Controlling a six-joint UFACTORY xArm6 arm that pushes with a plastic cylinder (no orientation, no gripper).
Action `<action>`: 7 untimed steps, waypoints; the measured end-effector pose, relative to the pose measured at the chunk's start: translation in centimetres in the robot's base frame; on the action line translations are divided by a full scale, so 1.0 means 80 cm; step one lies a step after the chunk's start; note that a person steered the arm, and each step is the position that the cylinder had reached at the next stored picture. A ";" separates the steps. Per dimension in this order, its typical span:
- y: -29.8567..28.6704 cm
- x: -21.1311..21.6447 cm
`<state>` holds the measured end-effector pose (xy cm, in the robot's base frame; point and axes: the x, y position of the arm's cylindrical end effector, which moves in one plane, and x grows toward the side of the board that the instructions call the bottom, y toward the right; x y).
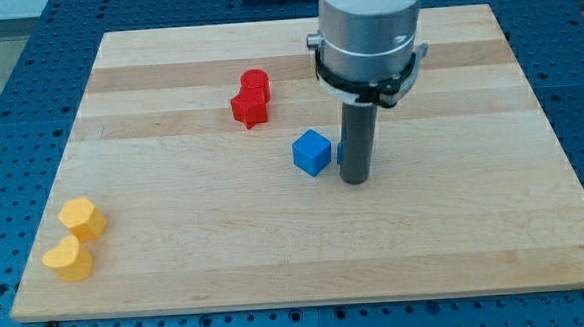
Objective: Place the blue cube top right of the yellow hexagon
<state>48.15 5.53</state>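
A blue cube [312, 151] sits near the middle of the wooden board [177, 260]. My tip [356, 179] rests on the board just to the right of the cube and slightly below it, a small gap apart. A sliver of another blue block [340, 151] shows behind the rod; its shape is hidden. Two yellow blocks lie at the lower left: a yellow hexagon [83, 218] and, just below it, a yellow heart-like block [69, 259].
Two red blocks touch each other at the upper middle: a red cylinder-like block [256, 83] and a red star-like block [248, 108]. The board lies on a blue perforated table [8, 88].
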 end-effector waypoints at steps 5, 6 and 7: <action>-0.056 -0.022; -0.079 -0.020; -0.111 -0.015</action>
<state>46.94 -3.34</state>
